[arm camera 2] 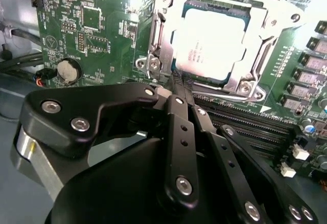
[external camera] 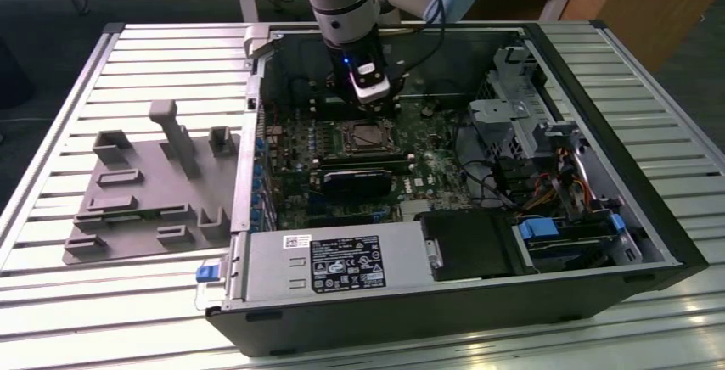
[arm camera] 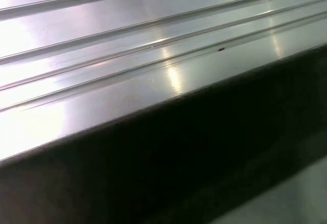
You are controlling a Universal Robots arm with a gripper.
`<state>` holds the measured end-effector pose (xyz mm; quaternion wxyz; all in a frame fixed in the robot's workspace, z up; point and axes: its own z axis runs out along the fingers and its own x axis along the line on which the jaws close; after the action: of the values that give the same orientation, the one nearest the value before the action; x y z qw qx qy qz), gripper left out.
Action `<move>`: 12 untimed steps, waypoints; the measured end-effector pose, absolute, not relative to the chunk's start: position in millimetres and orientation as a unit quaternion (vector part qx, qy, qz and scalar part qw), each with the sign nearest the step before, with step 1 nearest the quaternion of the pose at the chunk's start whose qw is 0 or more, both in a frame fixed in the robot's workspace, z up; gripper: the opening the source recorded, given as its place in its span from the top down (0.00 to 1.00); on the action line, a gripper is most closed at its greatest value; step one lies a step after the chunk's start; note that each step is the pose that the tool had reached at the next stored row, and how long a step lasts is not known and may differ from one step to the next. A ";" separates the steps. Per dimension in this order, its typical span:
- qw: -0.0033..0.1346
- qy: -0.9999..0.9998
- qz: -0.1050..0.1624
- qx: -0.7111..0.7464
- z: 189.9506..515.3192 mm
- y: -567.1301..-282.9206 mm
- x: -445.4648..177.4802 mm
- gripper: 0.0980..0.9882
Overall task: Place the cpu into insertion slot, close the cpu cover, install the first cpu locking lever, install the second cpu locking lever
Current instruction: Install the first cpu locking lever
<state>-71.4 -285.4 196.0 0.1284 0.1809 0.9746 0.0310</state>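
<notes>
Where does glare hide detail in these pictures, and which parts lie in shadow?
In the exterior view, light glares off the ribbed silvery metal table at the lower corners, while the black computer case is dim inside. In the second wrist view, glare whitens the square silver-grey cpu; the black pincer is dark. In the first wrist view, bright streaks cross ribbed metal above a dark band.

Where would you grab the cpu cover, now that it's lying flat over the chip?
Probably by the silvery frame edge nearest the gripper, coming from above: the cpu cover lies flat around the cpu, so its window offers no hold and only the outer rim is free.
</notes>
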 end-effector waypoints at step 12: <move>0.129 0.975 0.031 0.180 197.1 -286.8 -71.4 1.00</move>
<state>-71.4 -286.8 197.1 0.1285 0.1798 0.9748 0.0311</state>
